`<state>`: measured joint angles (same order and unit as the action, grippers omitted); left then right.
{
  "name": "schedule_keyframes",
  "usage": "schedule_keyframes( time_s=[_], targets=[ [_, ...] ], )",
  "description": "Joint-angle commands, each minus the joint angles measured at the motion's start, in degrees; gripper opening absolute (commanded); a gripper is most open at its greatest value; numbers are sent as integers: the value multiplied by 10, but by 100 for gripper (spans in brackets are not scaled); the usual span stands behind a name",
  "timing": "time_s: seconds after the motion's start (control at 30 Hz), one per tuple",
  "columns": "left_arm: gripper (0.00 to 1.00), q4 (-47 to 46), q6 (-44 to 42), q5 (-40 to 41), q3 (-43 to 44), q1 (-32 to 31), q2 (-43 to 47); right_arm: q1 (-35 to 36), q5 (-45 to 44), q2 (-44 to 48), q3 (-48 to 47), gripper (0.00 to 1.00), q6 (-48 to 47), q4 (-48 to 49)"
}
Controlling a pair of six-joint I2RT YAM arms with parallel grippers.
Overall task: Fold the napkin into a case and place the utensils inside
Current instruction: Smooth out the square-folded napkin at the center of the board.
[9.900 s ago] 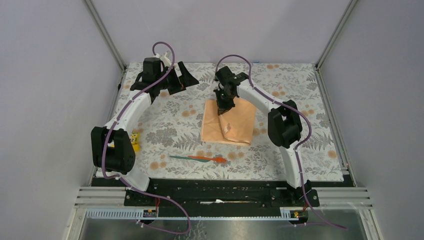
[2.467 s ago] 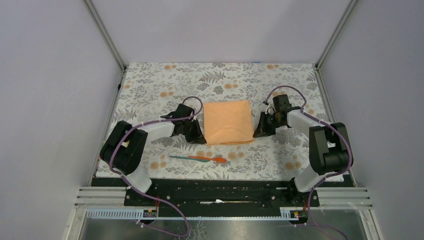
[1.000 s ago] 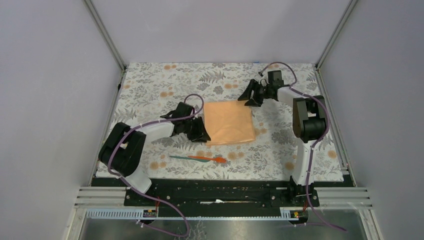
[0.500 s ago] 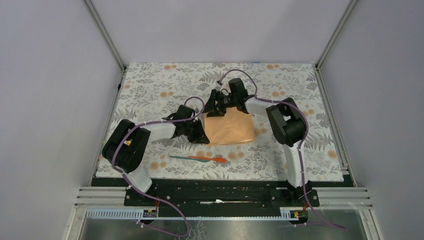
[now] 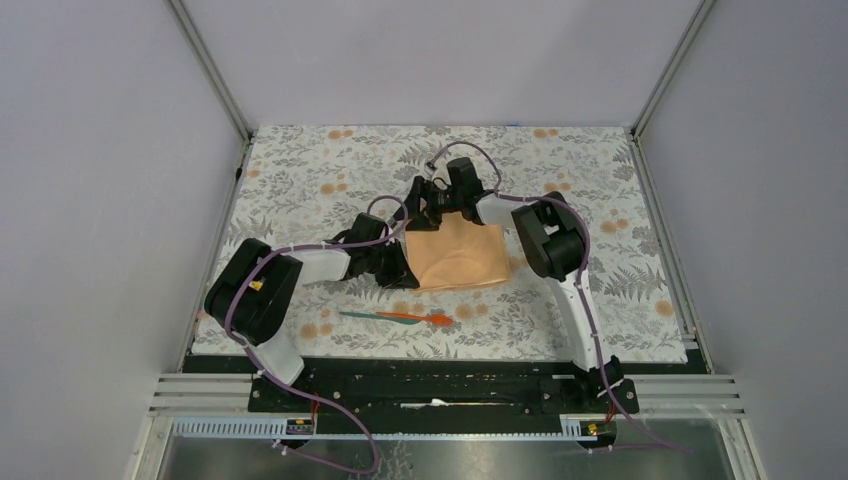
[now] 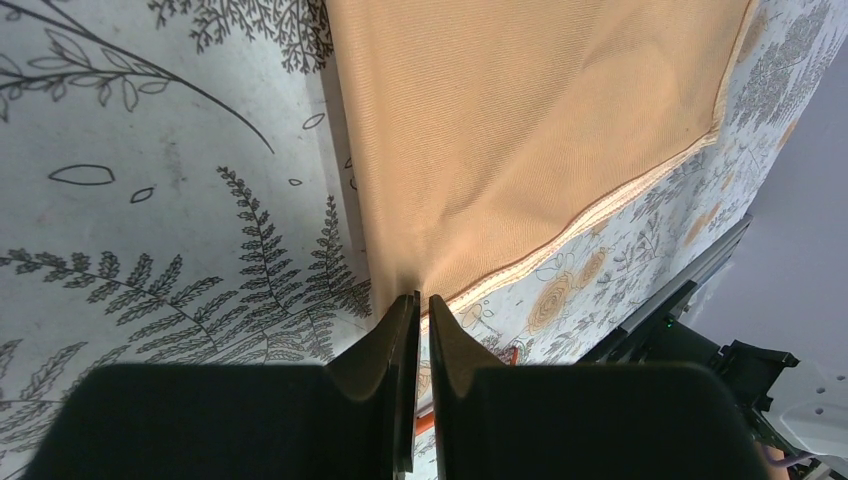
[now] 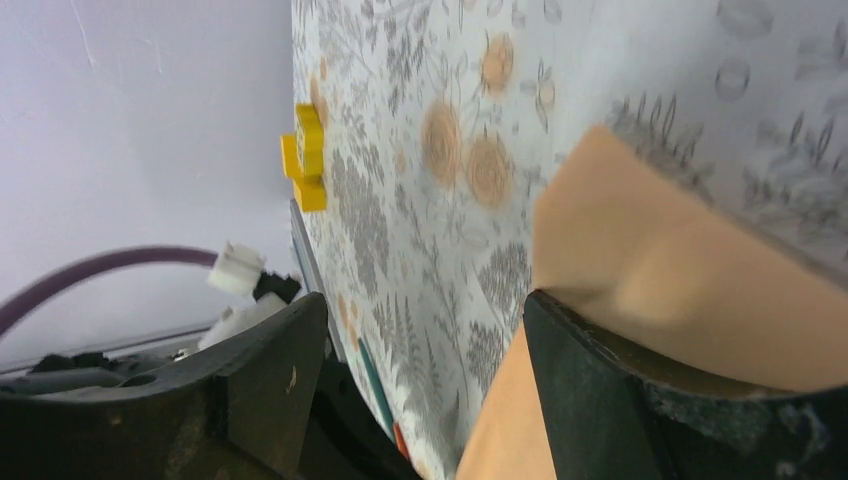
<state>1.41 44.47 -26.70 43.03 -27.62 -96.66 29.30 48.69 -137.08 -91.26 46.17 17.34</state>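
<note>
Nearest the arm bases, the 2 utensils (image 5: pixel 395 317) are seen lying side by side on the worktop (image 5: pixel 300 190), overlapping along about half their length. They are touched by neither hand and lie apart from the cloth.

Just beyond them, the napkin (image 5: pixel 462 258) is spread as a rough rectangle near the middle of the worktop. Layered hems are shown along its near edge in the left wrist view, so at least 1 fold is judged to be made. Its near-left corner is pinched by the left hand (image 6: pixel 418 298), whose fingers are drawn almost together on the fabric.

At the far-left corner, the right hand (image 7: pixel 425 305) is set low with its fingers spread wide. The cloth there is raised and lies against 1 finger, but nothing is clamped.

The task is judged to be in its folding stage. No narrow case is formed yet, and the napkin's left side appears to be lined up for another fold. After that, both utensils are left to be picked up and slipped inside.
</note>
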Motion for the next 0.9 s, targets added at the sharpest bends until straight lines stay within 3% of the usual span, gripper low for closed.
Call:
schedule_keyframes(
  time_s=[0.0,0.17,0.47,0.57,0.7,0.87],
  targets=[
    [13,20,-18,42,-20,1,-14,3,-48,-45,-65,80,-13,-3],
    [13,22,-19,49,-27,2,-13,-1,-62,-105,-161,89,-13,-34],
    [13,26,-14,39,-7,2,-5,-22,-42,-232,-390,90,10,-110],
    [16,20,2,29,2,2,4,-37,-24,-236,-483,100,10,-161],
    [22,11,29,19,12,2,42,-68,-16,-151,-443,100,-7,-194],
    [38,4,60,-15,34,1,91,-102,-42,16,-260,100,-86,-224]
  ],
)
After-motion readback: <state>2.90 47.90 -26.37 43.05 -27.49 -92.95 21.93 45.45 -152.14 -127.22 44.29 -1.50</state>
